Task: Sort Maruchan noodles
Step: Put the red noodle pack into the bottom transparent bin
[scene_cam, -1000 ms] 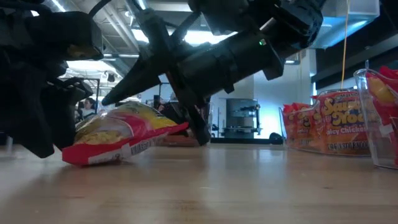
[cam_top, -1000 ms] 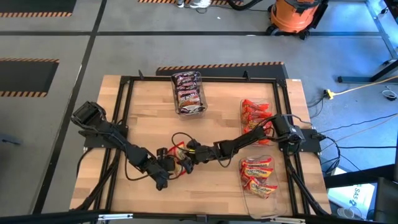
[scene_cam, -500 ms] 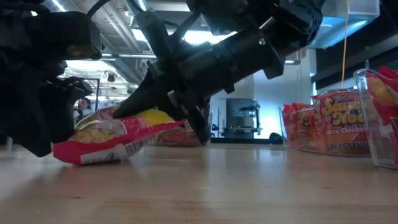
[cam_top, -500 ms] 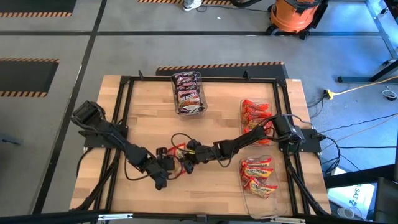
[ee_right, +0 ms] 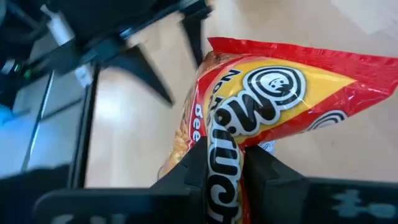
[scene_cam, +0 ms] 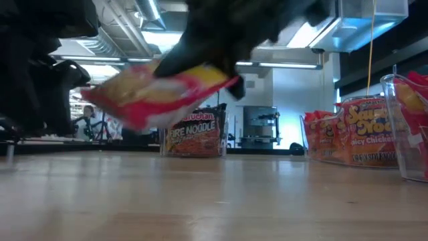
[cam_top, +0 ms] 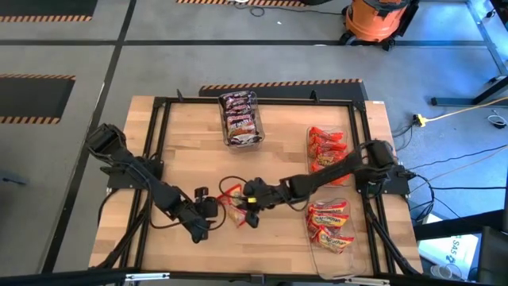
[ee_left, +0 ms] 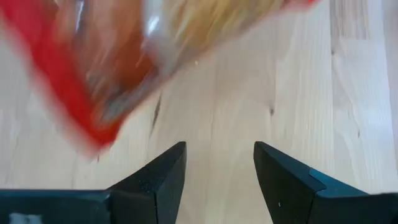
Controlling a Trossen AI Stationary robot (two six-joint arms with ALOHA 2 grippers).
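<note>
A yellow-and-red Maruchan noodles packet (cam_top: pixel 232 208) hangs above the table's middle, near the front. My right gripper (ee_right: pixel 229 167) is shut on it, and in the low view the packet (scene_cam: pixel 160 90) floats well above the wood under the dark right gripper (scene_cam: pixel 227 27). My left gripper (ee_left: pixel 217 165) stands open just left of the packet (ee_left: pixel 118 68) and touches nothing. It also shows from above (cam_top: pixel 205 213). My right gripper pinches the packet between its two fingers at the edge nearest the wrist (ee_right: pixel 227 146), over the printed logo. The fingers (ee_right: pixel 264 171) come from the table's right, slanting down. The packet is lifted clear of the table and tilted, its free end sticking out toward the left gripper.
Three clear bins stand on the table. One holds dark packets at the far middle (cam_top: pixel 240 119), one holds red packets at the right (cam_top: pixel 327 147), and one holds yellow-orange packets at the near right (cam_top: pixel 329 225). Bare wood lies at the left and near the front.
My right gripper has shut on the packet, rolled, and risen. The packet lay tilted with one end on the table and now hangs tilted, clear of the wood. My left gripper has risen a little and stayed open.
</note>
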